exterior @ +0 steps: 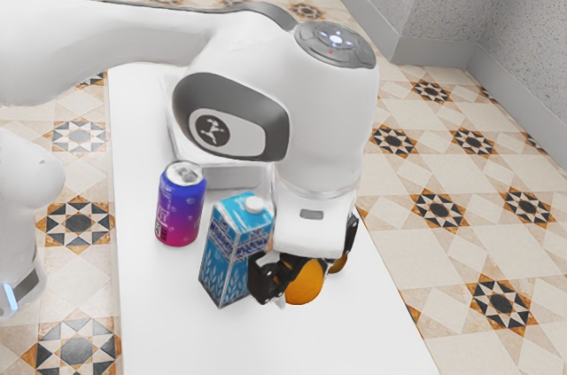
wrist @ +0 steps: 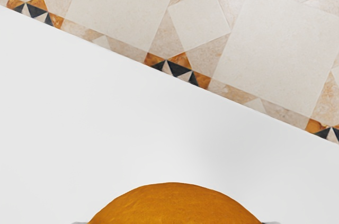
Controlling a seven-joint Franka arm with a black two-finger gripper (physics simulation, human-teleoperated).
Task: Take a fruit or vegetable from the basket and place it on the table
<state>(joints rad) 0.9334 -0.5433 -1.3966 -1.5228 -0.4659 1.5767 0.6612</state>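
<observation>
Since its two fingers [exterior: 264, 278] press the orange fruit [exterior: 303, 283] from both sides, I read my end effector [exterior: 313, 278] as pinching it, and it's out over the white surface [exterior: 275, 344], clear of the basket! So we're at the set-down, by my judgement. Whether the fruit touches down, I can't tell. Next move: ease straight down if there's a gap, let it settle, spread gently, lift away without dragging. Careful, it's round and could roll! A darker orange patch peeks out by the far finger; same fruit or another, can't tell. Right beside the near finger stands the blue carton [exterior: 234, 253], upright, and a sideways swing could knock it. Then the upright can [exterior: 180, 205], and behind, the pale basket [exterior: 232, 177], partly behind my arm [exterior: 332, 118], contents hidden.
</observation>
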